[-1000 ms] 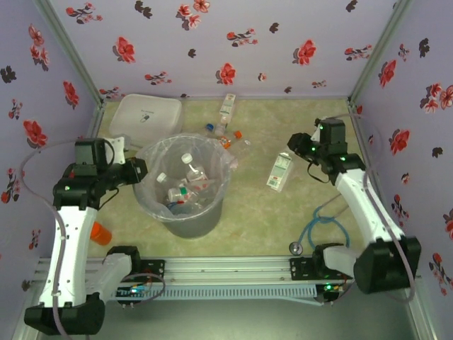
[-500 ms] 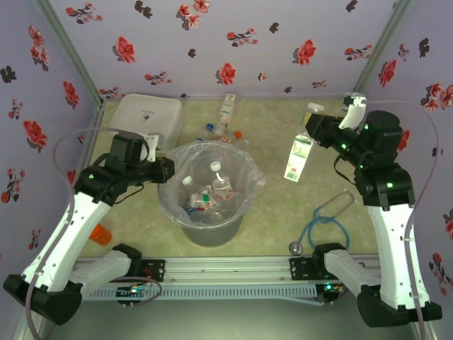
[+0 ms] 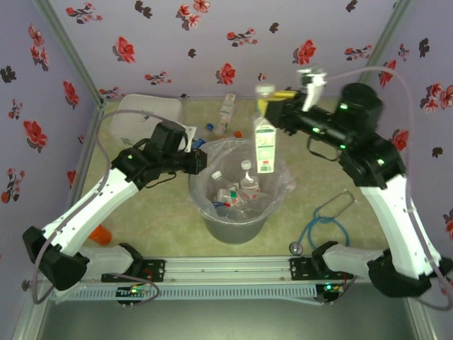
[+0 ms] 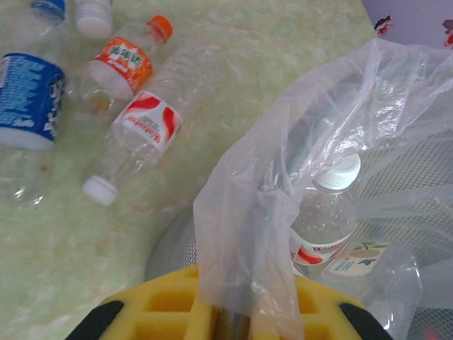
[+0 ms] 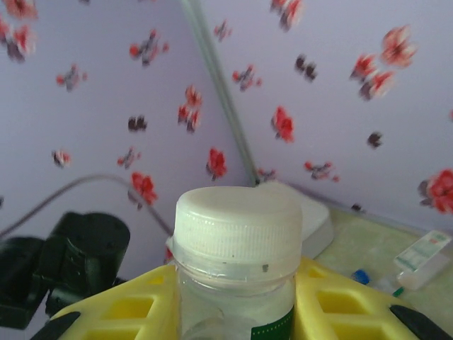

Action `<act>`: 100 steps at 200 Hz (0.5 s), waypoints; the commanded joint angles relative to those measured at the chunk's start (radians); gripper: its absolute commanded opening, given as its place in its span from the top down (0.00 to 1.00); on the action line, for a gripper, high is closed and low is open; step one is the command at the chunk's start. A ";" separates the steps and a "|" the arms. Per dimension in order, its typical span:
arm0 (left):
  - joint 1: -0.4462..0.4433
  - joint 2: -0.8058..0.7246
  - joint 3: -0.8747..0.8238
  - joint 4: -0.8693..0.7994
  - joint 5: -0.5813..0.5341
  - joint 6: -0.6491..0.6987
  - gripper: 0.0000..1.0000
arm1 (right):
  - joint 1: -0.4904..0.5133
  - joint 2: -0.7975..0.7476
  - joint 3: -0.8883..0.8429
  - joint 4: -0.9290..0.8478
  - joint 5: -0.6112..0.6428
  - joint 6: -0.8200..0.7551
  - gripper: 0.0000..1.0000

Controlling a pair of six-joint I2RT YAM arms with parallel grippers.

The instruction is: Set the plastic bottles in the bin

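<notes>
I see my right fingers pinching the neck of a clear plastic bottle with a white cap and a green and white label. The bottle hangs upright in the air, right above the round grey bin, which has a crinkly clear plastic bag inside it. The bottle is not in the bin yet. My left fingers are pressed together on the left rim of the bin, with a fold of the bag caught between them. Inside the bin lie a few more small clear bottles, and one of them has a white cap and a red and white label. On the pale green bench behind the bin, more bottles lie on their sides: a bottle with a blue label, a bottle with an orange label and orange cap, and a bottle with a red and white label and white cap. A flat white box with a lid sits in the far left corner.
</notes>
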 commanded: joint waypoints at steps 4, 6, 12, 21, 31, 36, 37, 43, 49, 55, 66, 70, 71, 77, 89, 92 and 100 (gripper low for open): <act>-0.046 0.061 0.038 0.070 -0.042 -0.040 0.97 | 0.117 0.070 0.015 -0.146 0.131 -0.187 1.00; -0.050 0.065 0.040 0.071 -0.043 -0.039 0.97 | 0.121 0.073 0.009 -0.153 0.139 -0.194 1.00; -0.056 0.073 0.046 0.073 -0.047 -0.040 0.97 | 0.129 0.081 -0.010 -0.167 0.153 -0.214 1.00; -0.061 0.081 0.051 0.077 -0.051 -0.040 0.97 | 0.130 0.083 -0.051 -0.178 0.176 -0.227 1.00; -0.065 0.088 0.053 0.085 -0.056 -0.040 0.97 | 0.130 0.081 -0.099 -0.187 0.200 -0.235 1.00; -0.067 0.090 0.053 0.088 -0.056 -0.042 0.97 | 0.130 0.078 -0.123 -0.190 0.206 -0.239 1.00; -0.067 0.091 0.053 0.088 -0.056 -0.043 0.97 | 0.129 0.078 -0.128 -0.191 0.206 -0.241 1.00; -0.067 0.094 0.053 0.092 -0.056 -0.044 0.97 | 0.130 0.072 -0.158 -0.193 0.208 -0.245 1.00; -0.068 0.094 0.052 0.097 -0.057 -0.045 0.97 | 0.129 0.064 -0.190 -0.190 0.215 -0.245 1.00; -0.070 0.095 0.050 0.102 -0.058 -0.046 0.97 | 0.130 0.059 -0.220 -0.188 0.220 -0.245 1.00; -0.069 0.095 0.047 0.108 -0.061 -0.046 0.97 | 0.129 0.049 -0.272 -0.184 0.221 -0.247 1.00; -0.070 0.094 0.046 0.109 -0.062 -0.047 0.97 | 0.129 0.047 -0.290 -0.181 0.225 -0.245 1.00; -0.071 0.094 0.046 0.109 -0.063 -0.047 0.97 | 0.130 0.046 -0.294 -0.181 0.226 -0.245 1.00; -0.070 0.093 0.044 0.113 -0.067 -0.048 0.97 | 0.130 0.045 -0.314 -0.180 0.228 -0.242 1.00; -0.070 0.091 0.041 0.116 -0.077 -0.045 0.97 | 0.130 0.049 -0.345 -0.190 0.237 -0.235 1.00; -0.070 0.090 0.039 0.117 -0.080 -0.046 0.97 | 0.130 0.051 -0.353 -0.192 0.241 -0.233 1.00; -0.069 0.089 0.037 0.120 -0.085 -0.047 0.97 | 0.129 0.050 -0.377 -0.192 0.251 -0.226 1.00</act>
